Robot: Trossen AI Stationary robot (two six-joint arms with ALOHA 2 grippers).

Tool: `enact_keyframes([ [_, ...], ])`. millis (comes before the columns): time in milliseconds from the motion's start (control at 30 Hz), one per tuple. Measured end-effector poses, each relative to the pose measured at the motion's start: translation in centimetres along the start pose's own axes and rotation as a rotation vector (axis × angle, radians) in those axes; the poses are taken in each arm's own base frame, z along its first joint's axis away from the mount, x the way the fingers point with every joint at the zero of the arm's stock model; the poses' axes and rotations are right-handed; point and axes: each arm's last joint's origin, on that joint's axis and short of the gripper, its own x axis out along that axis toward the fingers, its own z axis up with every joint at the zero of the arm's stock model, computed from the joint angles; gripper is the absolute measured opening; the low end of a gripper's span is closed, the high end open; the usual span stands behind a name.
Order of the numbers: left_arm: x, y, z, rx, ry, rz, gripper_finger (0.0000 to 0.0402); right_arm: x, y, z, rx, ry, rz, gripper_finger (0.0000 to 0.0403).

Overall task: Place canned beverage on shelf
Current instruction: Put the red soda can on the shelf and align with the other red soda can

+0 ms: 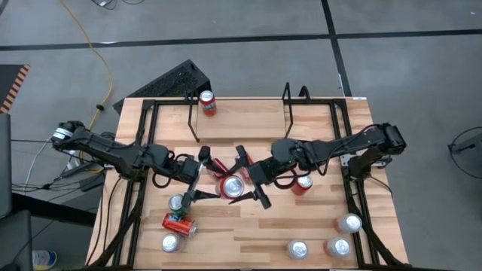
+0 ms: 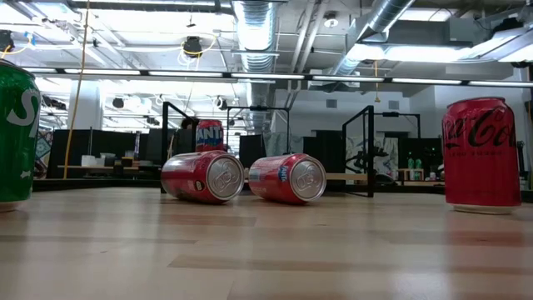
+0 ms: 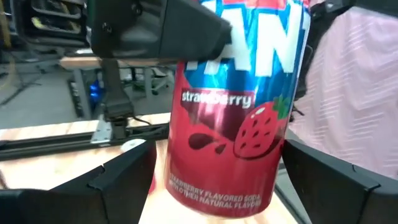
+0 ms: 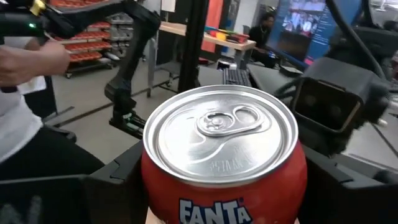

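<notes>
Both arms are meeting over the middle of the tabletop [image 1: 248, 233] and the strawberry Fanta can [image 1: 233, 186] is sitting right between them. The right tool [image 1: 248, 177] is clamping it around the body, silver lid [image 4: 221, 134] facing its wrist camera. The left tool [image 1: 194, 179] is hanging just beside the same can with its fingers [image 3: 118, 183] spread wide on either side, not gripping anything as far as I can tell. The shelf [image 1: 241, 113] is sitting farther out past both tools, at the far edge, with one red can [image 1: 207, 103] already standing inside near its left loop. Other cans are lying or standing around the near side, including a green-topped can [image 1: 176, 202] near the left tool
</notes>
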Motion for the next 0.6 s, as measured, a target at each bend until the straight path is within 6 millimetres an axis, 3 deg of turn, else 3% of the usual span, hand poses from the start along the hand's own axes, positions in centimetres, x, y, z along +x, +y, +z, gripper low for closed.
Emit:
enact_keyframes([
  [367,2.4,0.8,-1.4,-0.172,-0.008,-0.269,0.0332,0.3,-0.8,-0.1,0.009,-0.097,0.178,0.0282],
  [600,3.2,1.4,-1.7,-0.212,-0.005,-0.326,0.0332,0.7,-0.8,-0.9,0.045,-0.069,0.244,0.0282],
])
